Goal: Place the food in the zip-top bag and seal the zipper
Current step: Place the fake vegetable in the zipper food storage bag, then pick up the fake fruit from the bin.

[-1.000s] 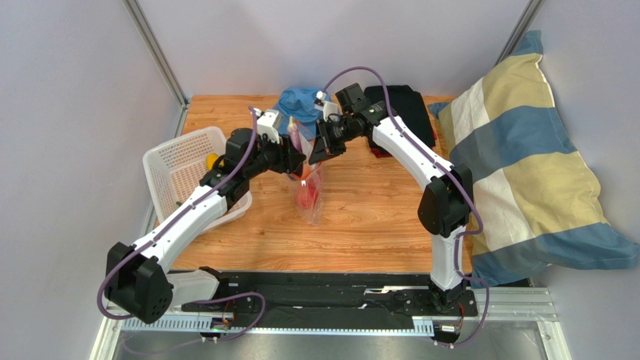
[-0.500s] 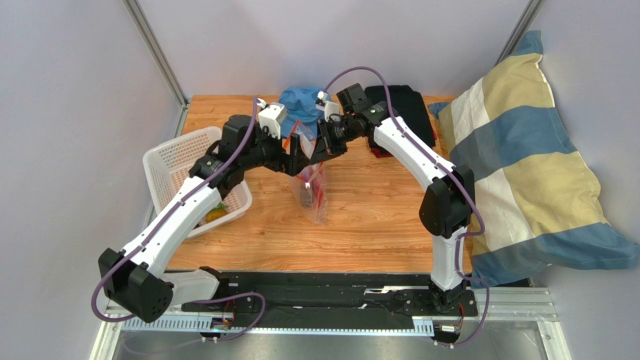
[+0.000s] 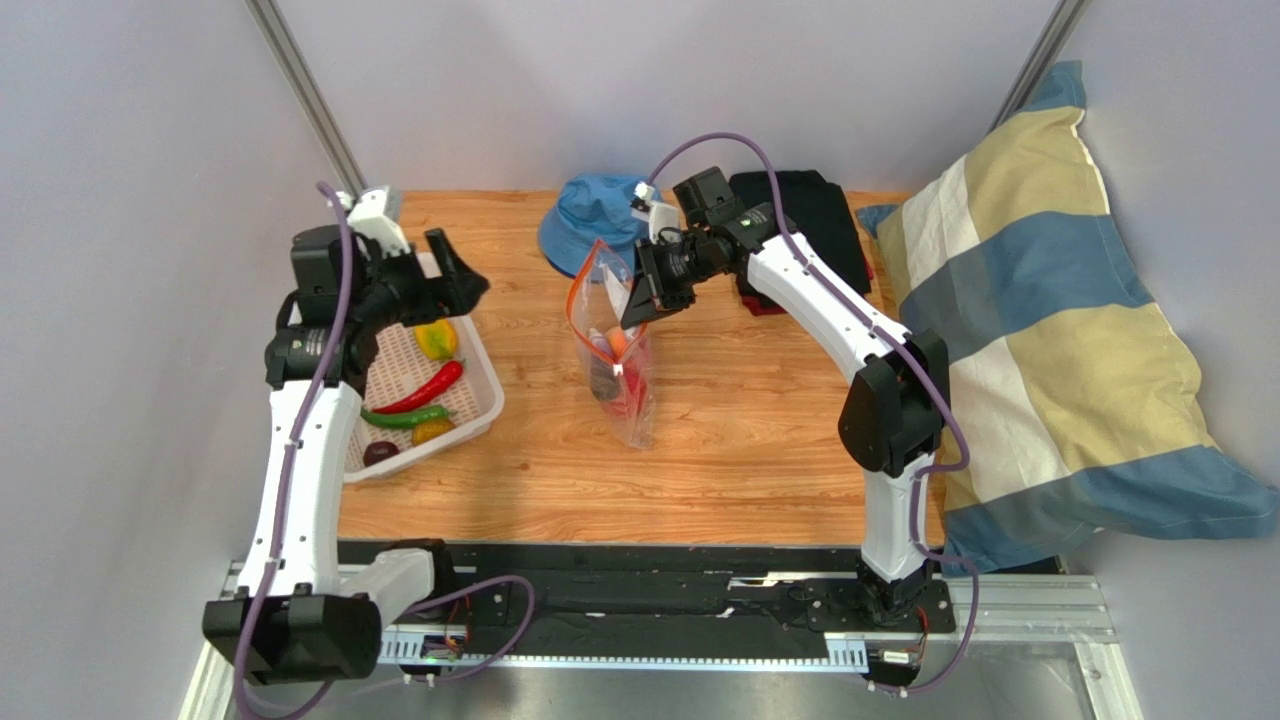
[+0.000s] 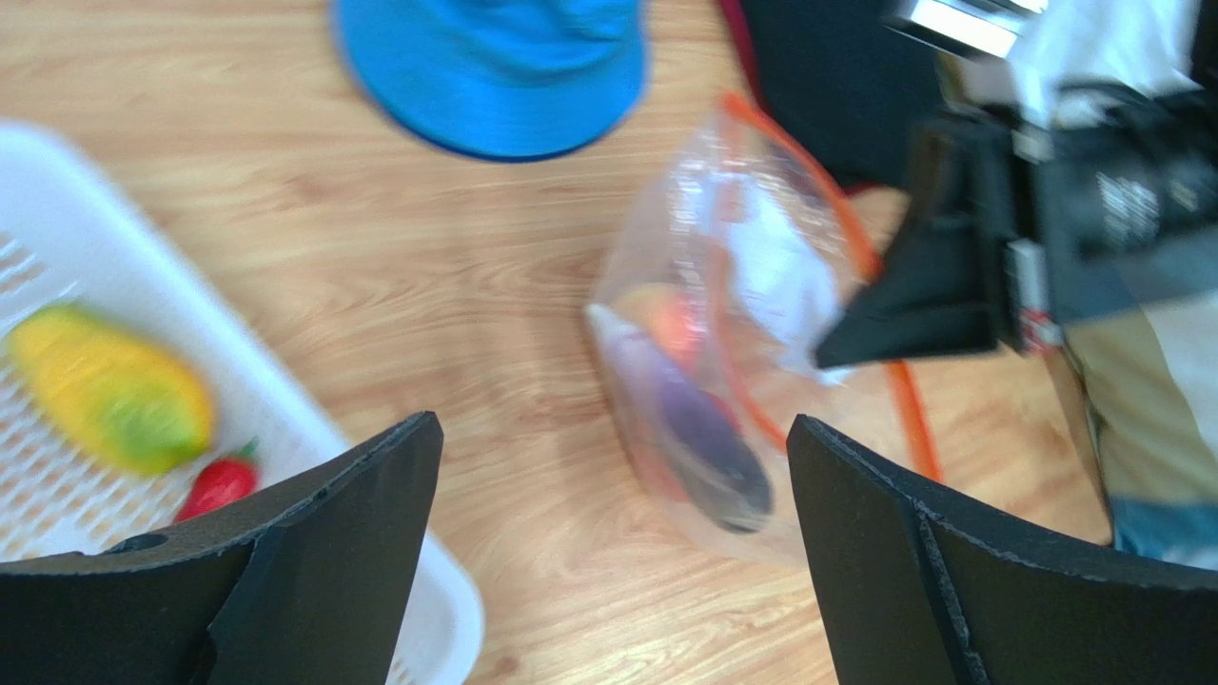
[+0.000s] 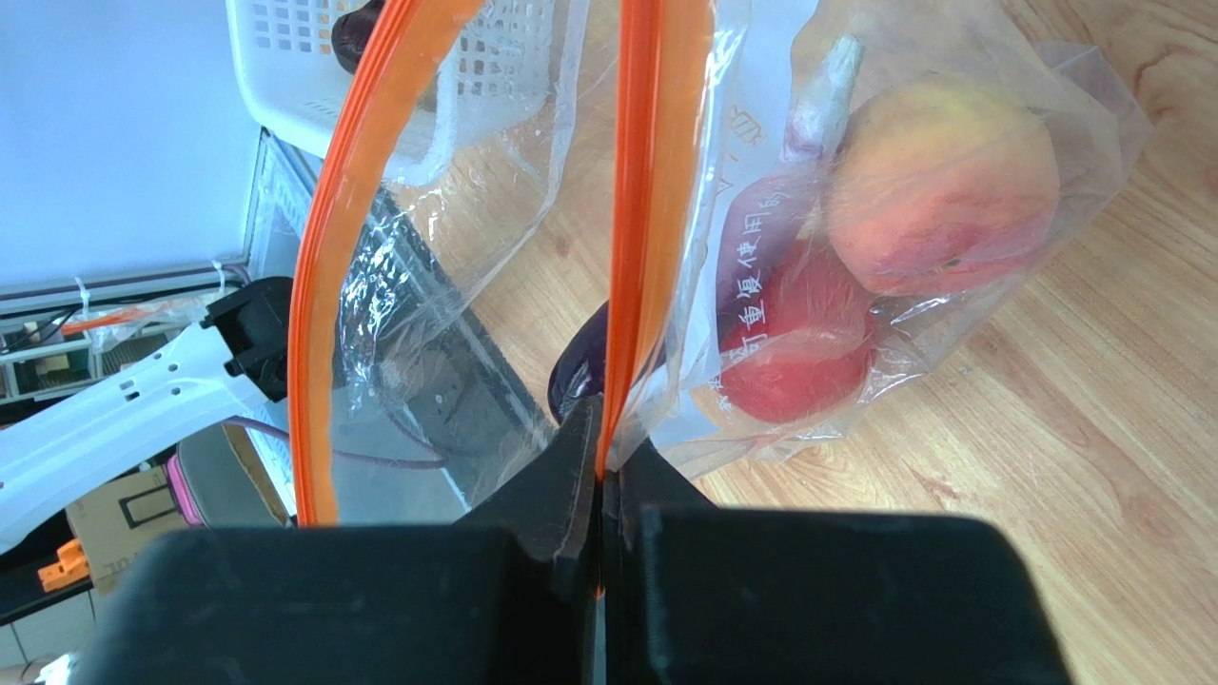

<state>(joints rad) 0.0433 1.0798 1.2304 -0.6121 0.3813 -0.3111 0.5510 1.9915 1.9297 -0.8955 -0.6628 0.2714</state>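
The clear zip-top bag [image 3: 619,368] hangs in the middle of the table with its mouth open. My right gripper [image 3: 643,300] is shut on one side of the orange-red zipper strip [image 5: 651,171]; the pinch shows in the right wrist view [image 5: 606,445]. Inside the bag are a peach [image 5: 944,164], a red apple [image 5: 794,350] and a dark purple piece [image 5: 579,374]. My left gripper [image 3: 458,278] is open and empty above the white basket's [image 3: 478,393] far corner. In the basket lie a yellow piece [image 3: 436,338], a red chili [image 3: 413,398], a green chili [image 3: 398,419] and a dark purple piece [image 3: 380,450].
A blue hat [image 3: 598,210] and a black item [image 3: 819,210] lie at the table's back edge. A striped pillow [image 3: 1052,315] leans at the right. The left wrist view shows the bag [image 4: 715,386], the hat [image 4: 493,64] and the basket rim [image 4: 429,614].
My left arm has pulled away from the bag's mouth and swung left to above the basket, with its jaws open. The right arm has held still on the zipper strip.
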